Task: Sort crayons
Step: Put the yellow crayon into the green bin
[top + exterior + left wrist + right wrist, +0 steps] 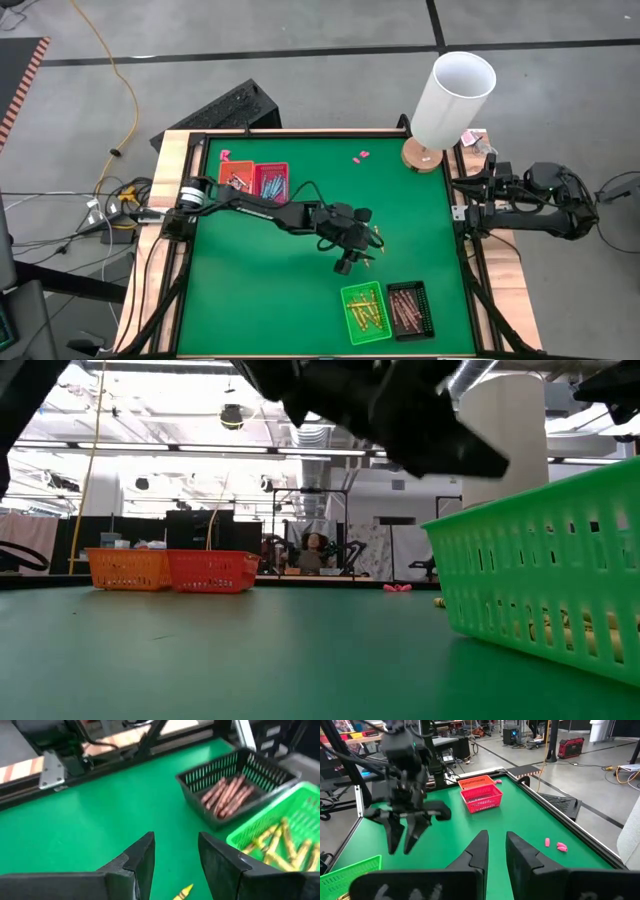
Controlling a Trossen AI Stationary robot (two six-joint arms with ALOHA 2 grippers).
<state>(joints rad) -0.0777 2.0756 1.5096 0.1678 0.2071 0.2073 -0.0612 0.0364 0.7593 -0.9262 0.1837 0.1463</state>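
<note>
My left gripper (347,264) (175,855) is open above the green mat near the table's middle. A yellow crayon (183,892) lies on the mat below the gap between its fingers, untouched. Two yellow crayons (376,238) show beside the gripper in the high view. A green tray (366,312) (280,837) holds yellow crayons. A black tray (410,308) (235,787) holds brown-red crayons. A red tray (271,180) holds blue ones, beside an orange tray (234,177). My right gripper (496,851) is open and empty at the table's right edge.
A tall white cylinder (452,98) on a round wooden base stands at the far right corner. Pink scraps (360,156) (556,845) lie on the far part of the mat. The mat's left near part is bare.
</note>
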